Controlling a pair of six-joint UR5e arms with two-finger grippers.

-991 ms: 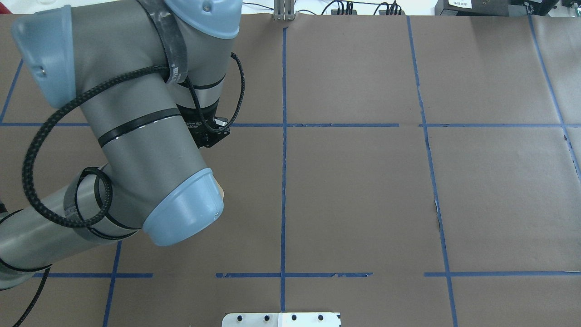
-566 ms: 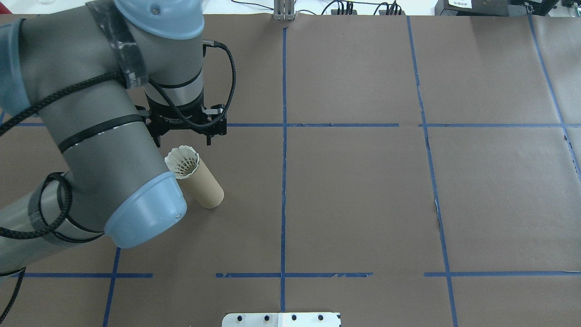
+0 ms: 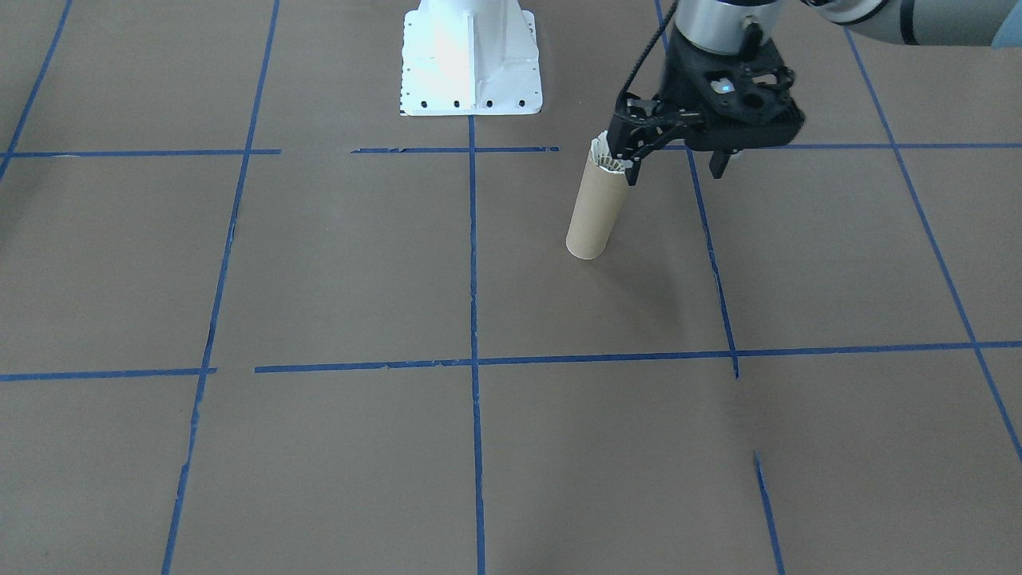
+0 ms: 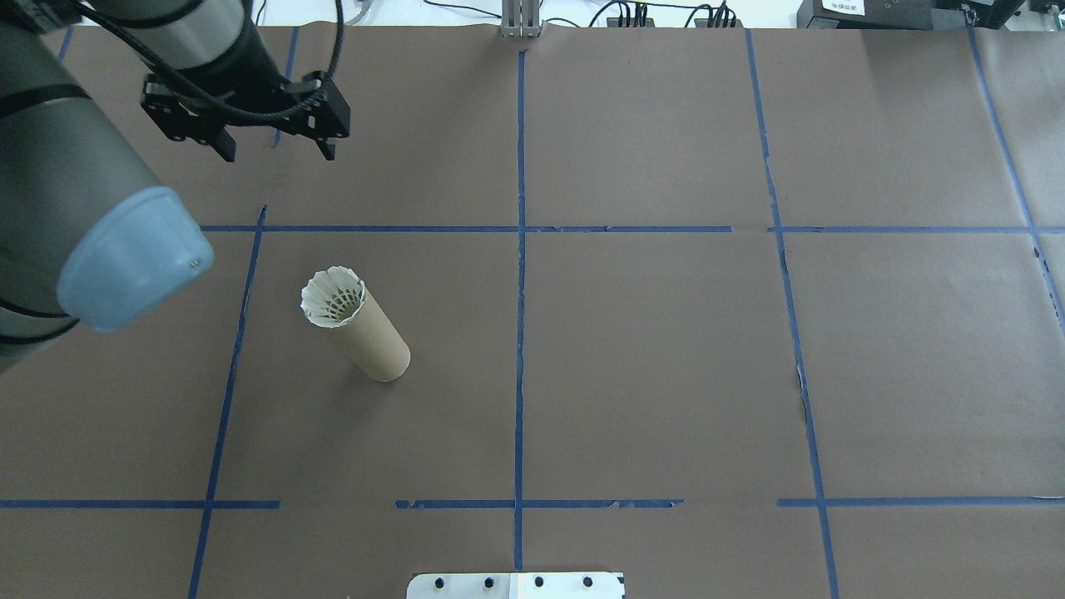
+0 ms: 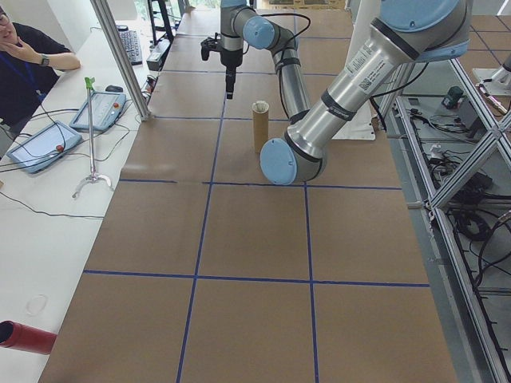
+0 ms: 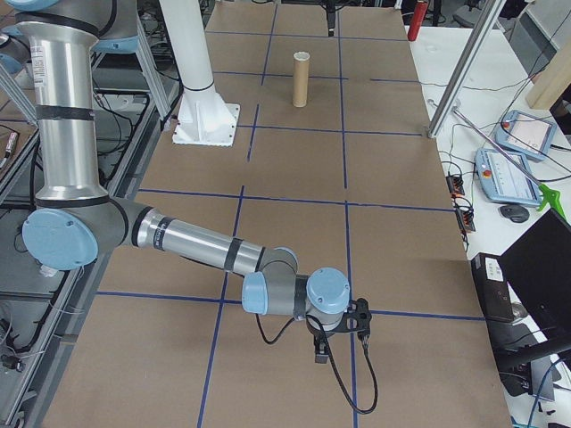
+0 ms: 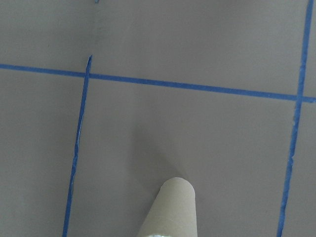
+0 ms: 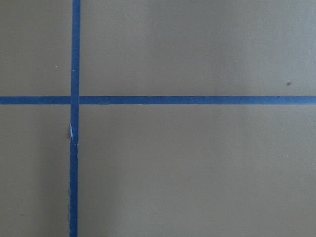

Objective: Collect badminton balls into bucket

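Overhead exterior view: left hand (image 4: 273,154) has pulled up and away toward the far left of the worktop (image 4: 666,349), fingers spread and empty; 0.6 s ago it hung right over the tube mouth, 1.0 s ago the arm covered that spot entirely. Bucket (image 4: 370,337) stands upright in the left-centre grid cell, well apart from the hand now, nothing touching it. Shuttlecock (image 4: 331,298) sits in the bucket's mouth, cork end down and out of sight, feather skirt flaring above the rim, same as 0.6 s ago, so the release looks clean and the drop is done. Judgement: the only shuttlecock in view is collected, though the skirt rides high rather than sunk in; a light push could seat it if that is wanted. Front-facing view shows the left hand's near finger overlapping the bucket top, but overhead says that is line of sight only. Right hand (image 6: 337,341) shows only in the exterior right view, low over the worktop at the robot's far right end; cannot tell if released or clenched. Room: brown worktop with blue tape lines (image 4: 520,249), white base plate (image 4: 516,585) at near edge, bucket far from every edge. Risk: tall slim bucket tips easily if the left arm's elbow swings back low.
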